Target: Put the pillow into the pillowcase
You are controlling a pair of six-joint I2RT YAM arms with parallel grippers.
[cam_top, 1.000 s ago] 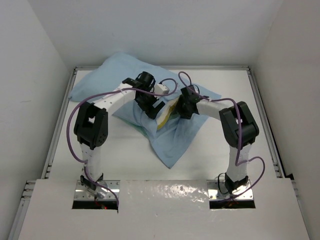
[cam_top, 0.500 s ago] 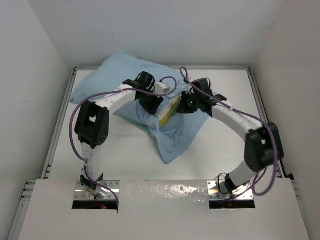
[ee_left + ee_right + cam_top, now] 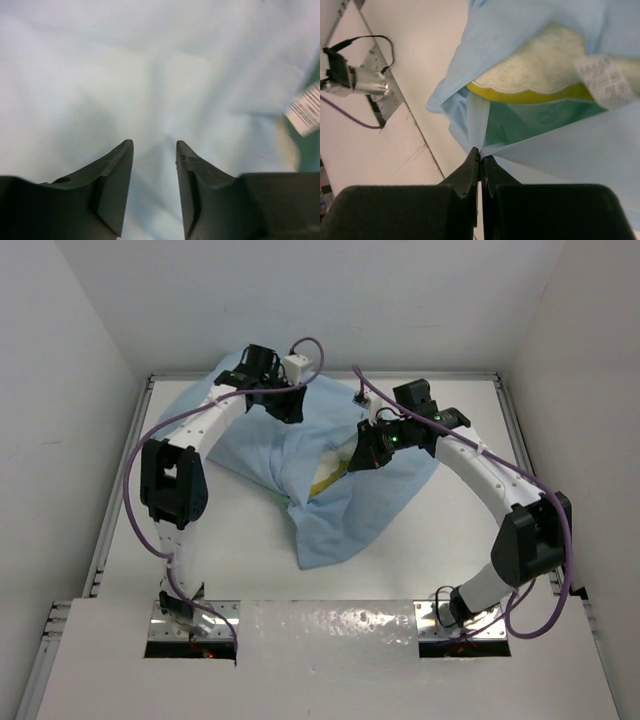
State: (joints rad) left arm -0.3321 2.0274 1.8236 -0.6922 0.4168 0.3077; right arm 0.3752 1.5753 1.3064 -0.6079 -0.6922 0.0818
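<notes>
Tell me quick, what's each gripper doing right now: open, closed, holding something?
Left gripper: partly open over the pillowcase, no grip visible.
Right gripper: closed, pinching the pillowcase edge.

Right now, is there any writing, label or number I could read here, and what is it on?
No text reads clearly.
White tag lying over the edge of the pillow, right wrist view: rows of fine print, too small to read.
Striped tag beside the light blue pillowcase, left wrist view: barcode-like bars, blurred, no digits legible.
</notes>
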